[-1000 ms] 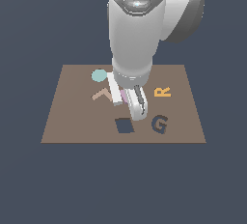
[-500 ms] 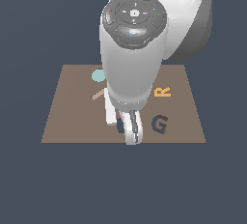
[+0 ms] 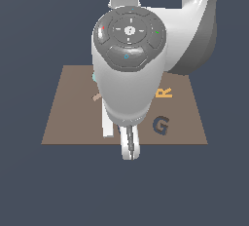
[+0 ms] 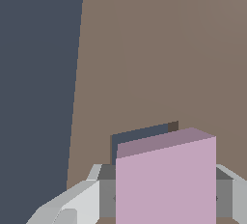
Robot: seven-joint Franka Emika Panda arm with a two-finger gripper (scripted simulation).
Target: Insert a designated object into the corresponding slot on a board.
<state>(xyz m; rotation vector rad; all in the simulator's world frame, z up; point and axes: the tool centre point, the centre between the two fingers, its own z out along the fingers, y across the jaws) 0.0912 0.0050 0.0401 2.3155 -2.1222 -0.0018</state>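
Note:
In the wrist view my gripper [image 4: 164, 196] is shut on the designated object [image 4: 166, 184], a lilac-pink square block held between both fingers [image 4: 72, 203]. Just past the block, the slot [image 4: 140, 137] shows as a dark cut-out in the board [image 4: 159, 49], partly covered by the block. The block hangs close over the slot; I cannot tell whether it touches the board. In the exterior view my arm covers the block and the slot. Only the gripper [image 3: 121, 140] tips show, at the front edge of the brown board [image 3: 63, 122].
On the board an orange letter R [image 3: 164, 92] and a dark G-shaped cut-out [image 3: 161, 125] lie to the exterior view's right of the gripper. Slivers of a tan L-shaped piece [image 3: 97, 96] and a teal disc [image 3: 93, 77] peek out beside the arm.
The arm has swung forward and down toward the board's front edge. Its wrist now hides the slot, which showed in the exterior view a second ago.

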